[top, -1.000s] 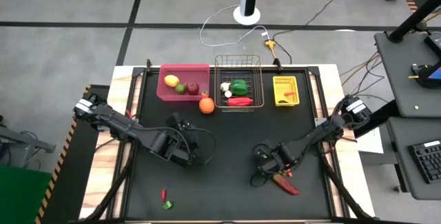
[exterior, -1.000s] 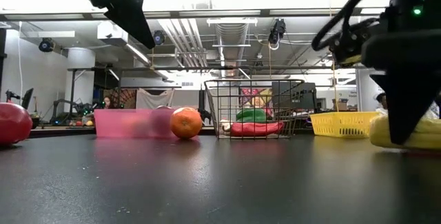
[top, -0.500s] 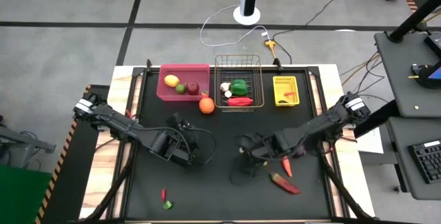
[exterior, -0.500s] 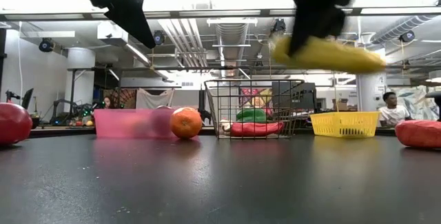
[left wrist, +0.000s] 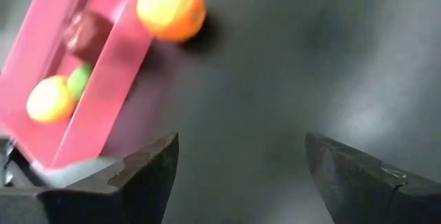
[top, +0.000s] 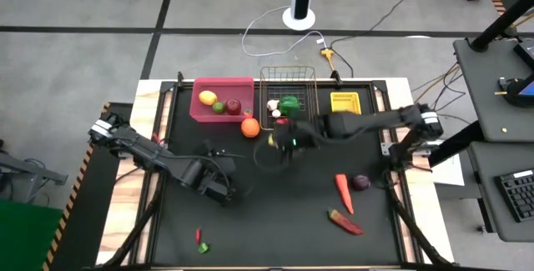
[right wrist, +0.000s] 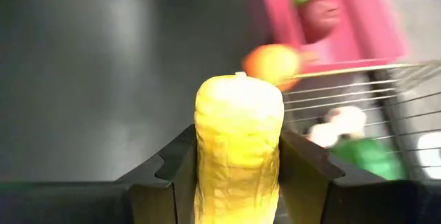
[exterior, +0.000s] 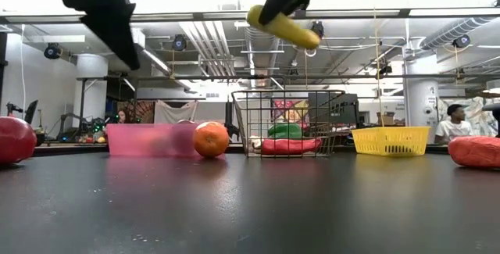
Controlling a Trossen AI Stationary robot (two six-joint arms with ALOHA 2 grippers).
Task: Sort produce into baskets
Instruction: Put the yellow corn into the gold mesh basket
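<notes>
1. I am carrying the corn in my right end effector — its two fingers are clamped on either side of the yellow cob, which is hanging well above the table in the low view, near the top centre of that frame.

2. In the high view, this end effector is sitting just below the front edge of the wire-mesh basket, at upper centre of the frame, with the orange lying on the table just to its left, beside the pink bin.

3. My left end effector is waiting at centre left of the high view, fingers spread wide and holding nothing.

4. The step in hand looks to me like the transport leg — the corn is lifted but not yet over any basket.

5. Next, I judge, I need to bring the cob over a basket's rim before letting go; which basket it belongs in I cannot tell. The mesh basket already holds a green pepper, and the yellow bin is sitting at its right.

6. A carrot, a purple onion and a red chilli are still lying at lower right.
</notes>
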